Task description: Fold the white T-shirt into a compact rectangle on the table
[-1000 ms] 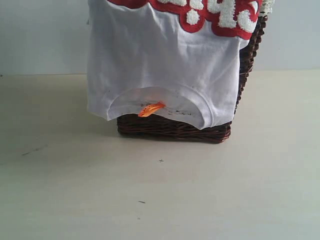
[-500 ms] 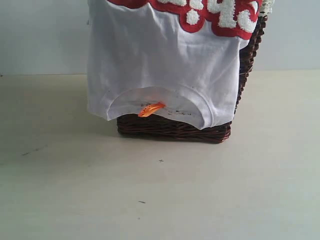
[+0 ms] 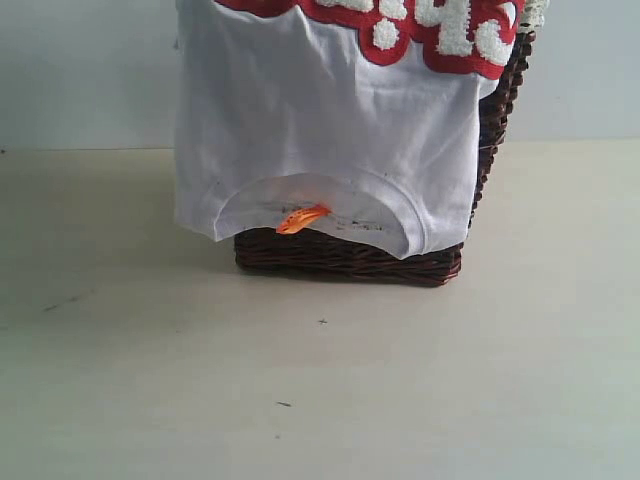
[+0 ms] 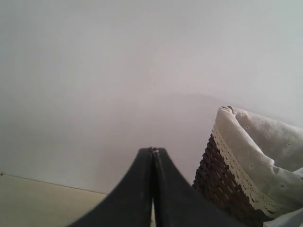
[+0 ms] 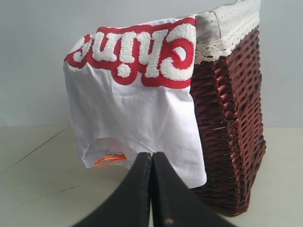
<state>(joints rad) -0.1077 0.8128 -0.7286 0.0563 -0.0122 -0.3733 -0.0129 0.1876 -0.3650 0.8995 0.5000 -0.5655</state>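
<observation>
The white T-shirt (image 3: 320, 120) hangs upside down over the front of a dark wicker basket (image 3: 350, 260), its red-outlined fuzzy lettering (image 3: 430, 30) at the top and its ribbed collar with the orange neck tag (image 3: 302, 217) near the table (image 3: 320, 390). The right wrist view shows the shirt (image 5: 137, 109) draped on the basket (image 5: 232, 132); my right gripper (image 5: 152, 154) is shut, empty, high over the table, well away from the shirt. My left gripper (image 4: 153, 150) is shut on nothing, in the air well away from the basket. Neither gripper appears in the exterior view.
The basket has a cream lace-edged liner (image 4: 255, 156) folded over its rim. A pale wall (image 3: 80, 70) stands behind the table. A few dark specks (image 3: 284, 404) mark the tabletop in front of the basket.
</observation>
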